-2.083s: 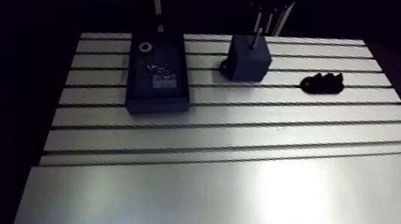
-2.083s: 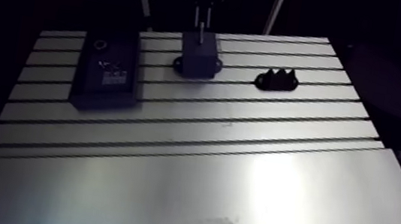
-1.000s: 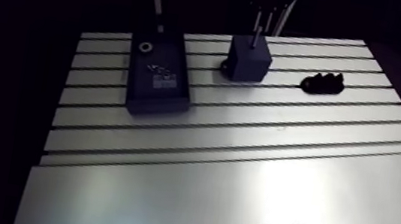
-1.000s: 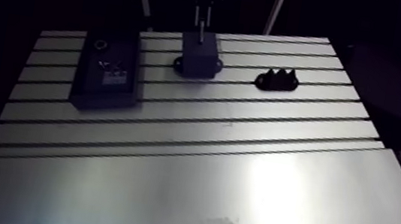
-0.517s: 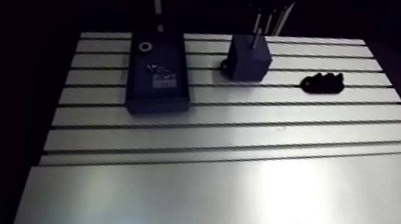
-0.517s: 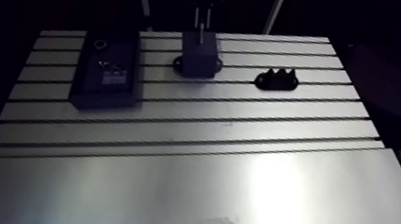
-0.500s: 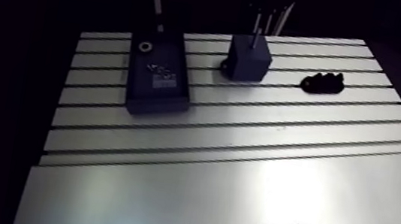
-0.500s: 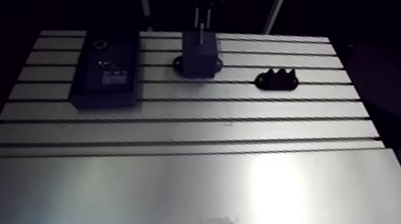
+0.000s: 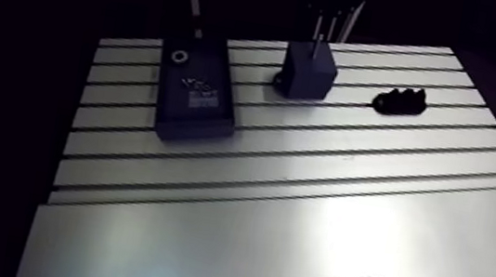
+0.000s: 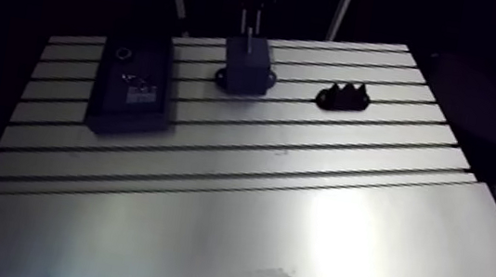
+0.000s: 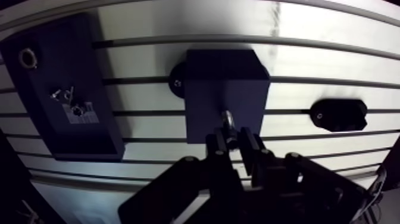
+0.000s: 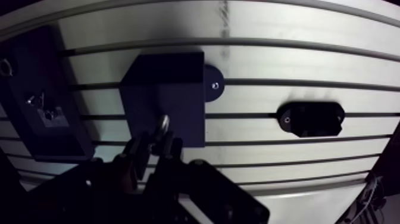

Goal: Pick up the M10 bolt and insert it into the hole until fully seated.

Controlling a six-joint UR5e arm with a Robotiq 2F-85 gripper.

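My gripper (image 11: pixel 232 142) is shut on the M10 bolt (image 11: pixel 228 120), a shiny metal shaft that points down between the two dark fingers (image 11: pixel 216 145). Right under the bolt is a dark square block (image 11: pixel 223 89) that stands on the slotted table (image 11: pixel 149 24). The bolt's end is over about the middle of the block's top face. The bolt hides the hole, and I cannot tell whether its tip is inside. In the arm view the bolt (image 9: pixel 320 43) stands upright over the block (image 9: pixel 307 72) at the table's far side.
A shallow dark tray (image 9: pixel 195 90) with a metal ring and small metal parts in it lies beside the block. A small black bracket (image 9: pixel 398 102) is fixed in a slot on the block's other side. A smooth metal sheet (image 9: pixel 290 259) covers the near table.
The bolt and gripper seem to have sunk a little toward the block. The tray, the bracket and the block have not moved.
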